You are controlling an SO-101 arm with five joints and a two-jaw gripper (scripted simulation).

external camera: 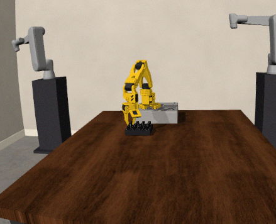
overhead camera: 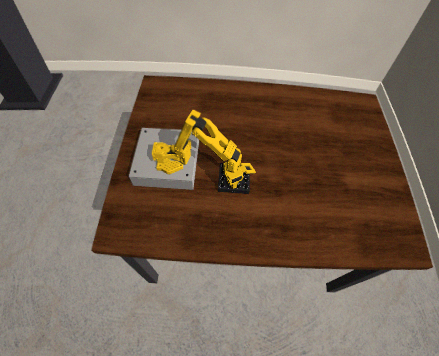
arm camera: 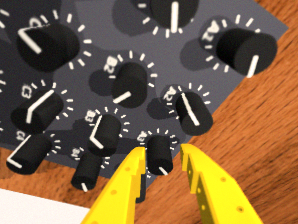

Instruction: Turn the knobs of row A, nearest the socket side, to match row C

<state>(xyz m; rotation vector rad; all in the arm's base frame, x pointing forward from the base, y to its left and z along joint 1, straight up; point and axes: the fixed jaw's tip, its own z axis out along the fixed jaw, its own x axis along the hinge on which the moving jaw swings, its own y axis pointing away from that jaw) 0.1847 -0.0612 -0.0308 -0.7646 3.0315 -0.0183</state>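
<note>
Yellow two-fingered gripper [arm camera: 164,165] straddles a small black row-A knob [arm camera: 160,154], nearly closed, apparently not clamped. Row A likely remains unmatched.

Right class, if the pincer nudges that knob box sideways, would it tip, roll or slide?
The knob box looks low and flat, so tipping seems unlikely. Its flat base on the wooden table suggests sliding, not rolling. It looks small beside the arm, so probably light.
</note>
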